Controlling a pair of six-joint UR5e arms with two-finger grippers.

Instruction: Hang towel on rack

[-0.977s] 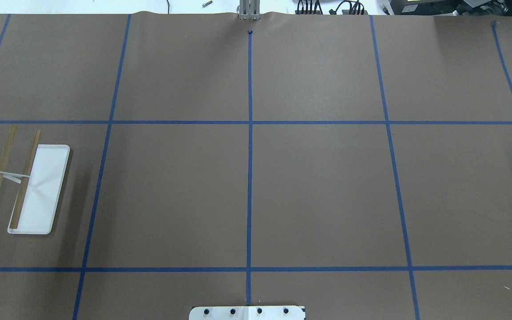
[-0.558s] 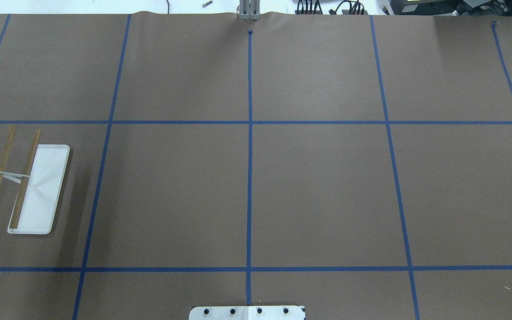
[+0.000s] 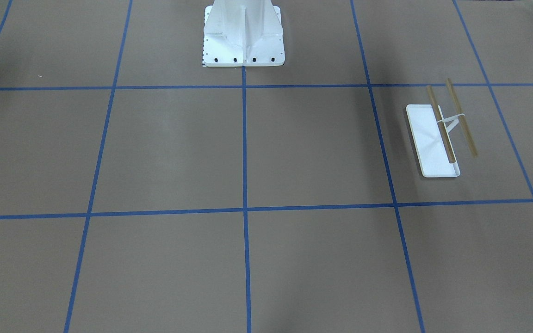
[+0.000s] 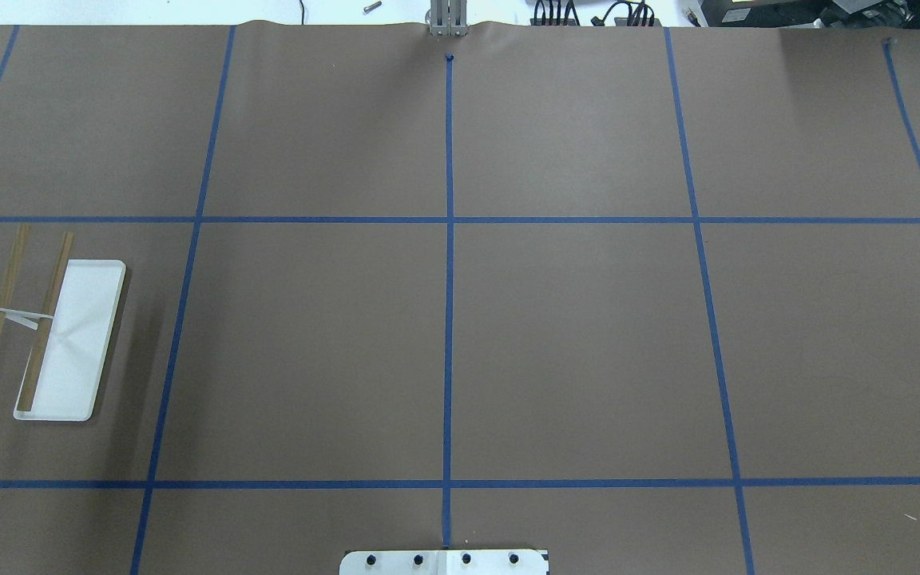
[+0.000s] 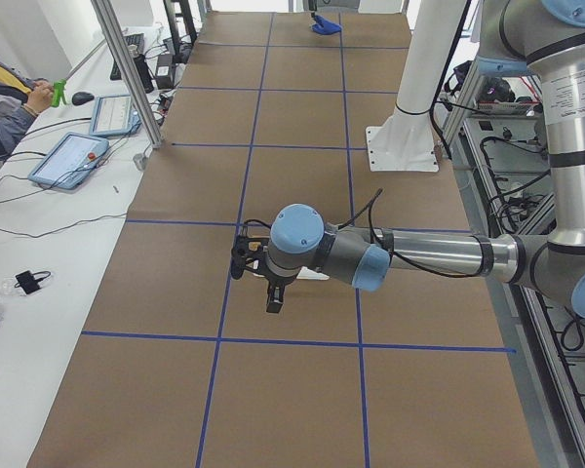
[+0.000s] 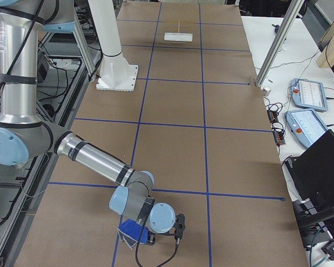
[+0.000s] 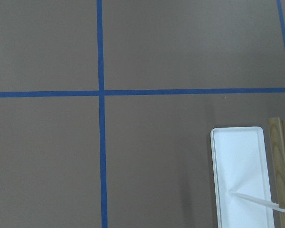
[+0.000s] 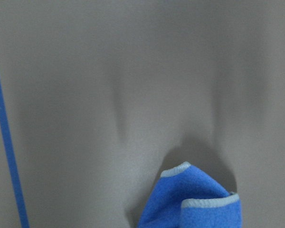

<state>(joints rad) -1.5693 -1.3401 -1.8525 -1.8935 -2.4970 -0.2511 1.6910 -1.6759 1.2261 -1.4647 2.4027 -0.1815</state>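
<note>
The rack (image 4: 81, 359) stood at the tabletop's (image 4: 572, 343) left end. The left end effector (image 5: 273, 303) hovered near it, and it was wide open. At the far right end, the towel (image 6: 134, 233) lay bunched beside the right end effector (image 6: 180, 228), which was wide open too.

towel (image 8: 190, 206): royal-blue, pale-grey edging, bunched with corners folded, at robot's far right | rack (image 4: 85, 359): white tray base, two parallel wooden rods, upright, far left, well apart
</note>
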